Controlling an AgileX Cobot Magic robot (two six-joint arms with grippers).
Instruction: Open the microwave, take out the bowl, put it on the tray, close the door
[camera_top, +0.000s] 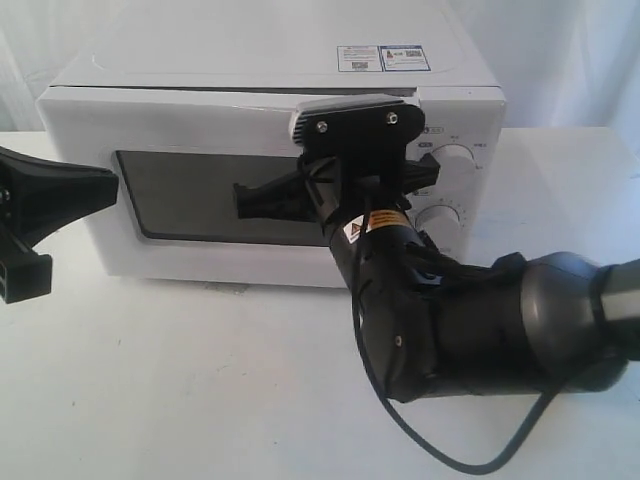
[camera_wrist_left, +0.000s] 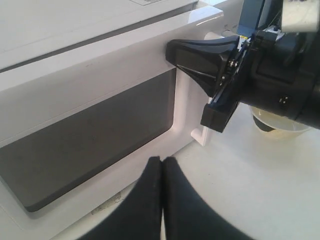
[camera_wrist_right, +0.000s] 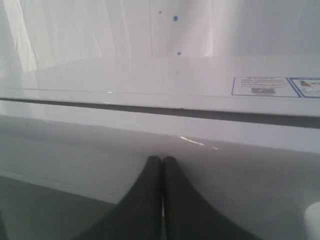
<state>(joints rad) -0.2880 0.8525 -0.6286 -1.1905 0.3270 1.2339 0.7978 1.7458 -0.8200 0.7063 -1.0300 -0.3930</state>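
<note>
Black right gripper (camera_wrist_right: 162, 161), jaws together, points at the door (camera_top: 200, 130) beside its handle (camera_wrist_left: 186, 110).

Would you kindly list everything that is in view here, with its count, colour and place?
microwave: one, white, on the table
door: one, white, front of the microwave, slightly ajar
window: one, dark, in the door
handle: one, white, upright beside the window
knobs: two, white, on the panel beside the door, one above the other
stickers: two, white and blue, on the microwave's top
bowl: one, cream, low beside the microwave, mostly hidden by the right arm
table: one, white, under everything
cable: one, black, looping under the right arm
left gripper: one, black, shut, off the door's left end
right gripper: one, black, shut, tip near the handle's top
</note>
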